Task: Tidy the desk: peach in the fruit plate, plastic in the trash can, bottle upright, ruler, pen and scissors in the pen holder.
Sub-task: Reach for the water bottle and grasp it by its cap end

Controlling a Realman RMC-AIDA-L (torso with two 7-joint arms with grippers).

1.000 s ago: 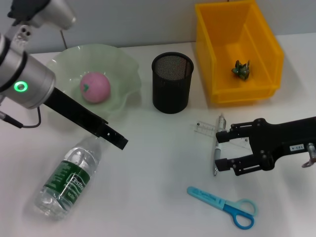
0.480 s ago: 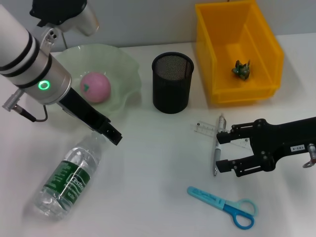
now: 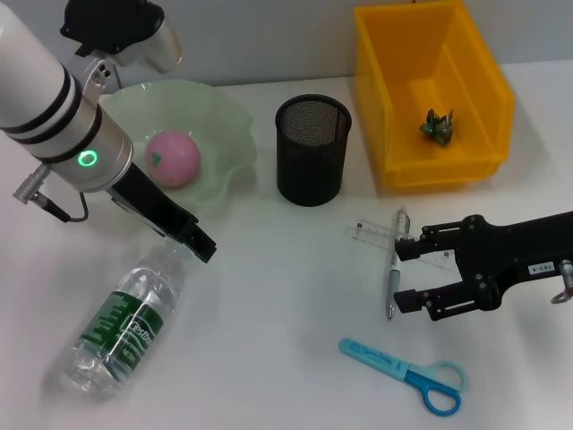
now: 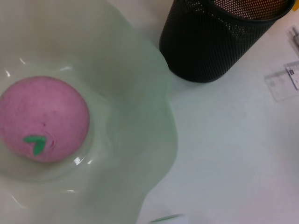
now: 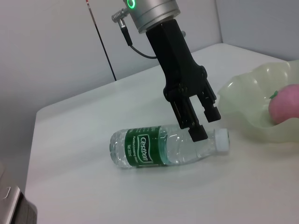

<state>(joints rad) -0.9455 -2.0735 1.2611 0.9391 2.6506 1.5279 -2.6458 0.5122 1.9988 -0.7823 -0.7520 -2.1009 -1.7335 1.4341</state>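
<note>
Since a second ago the left gripper (image 3: 199, 244) has been drawn back and lowered to the bottle (image 3: 121, 324) neck, jaws parted, nothing held. By the table's near left corner the bottle lies flat, long axis diagonal, cap toward the plate (image 3: 228, 143), directly under this gripper. The right gripper (image 3: 405, 276) is held open above the table, beside the pen (image 3: 392, 285).

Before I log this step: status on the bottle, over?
Left end effector open over bottle neck. Bottle lying flat. Right end effector open above and beside pen.
</note>
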